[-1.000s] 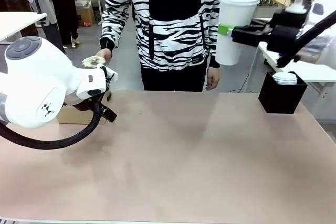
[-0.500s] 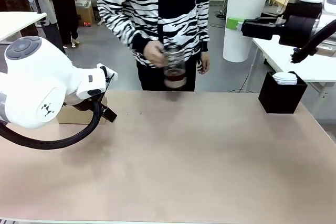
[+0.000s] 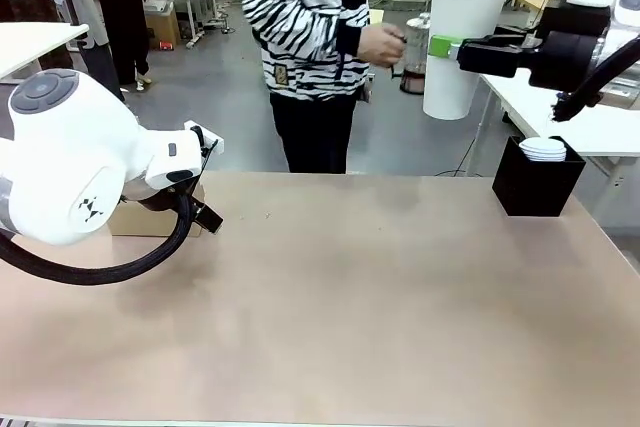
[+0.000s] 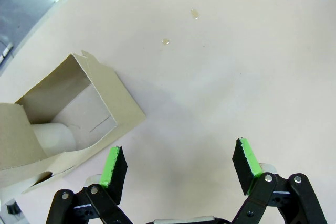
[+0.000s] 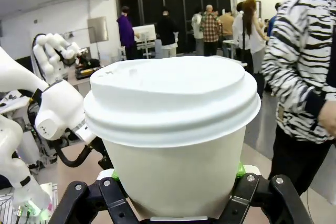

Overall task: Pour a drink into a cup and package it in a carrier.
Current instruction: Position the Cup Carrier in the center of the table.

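Observation:
My right gripper (image 3: pixel 452 45) is shut on the tall white lidded cup (image 3: pixel 462 37), holding it upright high above the table's far right; in the right wrist view the cup (image 5: pixel 173 129) sits between the fingers (image 5: pixel 107 177). A person's hand holds the glass jug of dark drink (image 3: pixel 412 59) just left of the cup. The brown cardboard carrier (image 3: pixel 135 219) stands at the table's left, behind my left arm (image 3: pixel 70 162). My left gripper (image 4: pixel 180 162) hangs open above the table beside the carrier (image 4: pixel 79 103), nothing between its pads.
A black box of white lids (image 3: pixel 538 179) stands at the table's far right. A white round thing (image 4: pixel 52 136) sits inside the carrier. Small droplets (image 4: pixel 195 13) lie on the tabletop. The person (image 3: pixel 310 37) stands beyond the far edge.
The person has turned to the right, carrying the jug up beside the cup. My right gripper raised the cup slightly a second ago, then held. The left arm stayed still.

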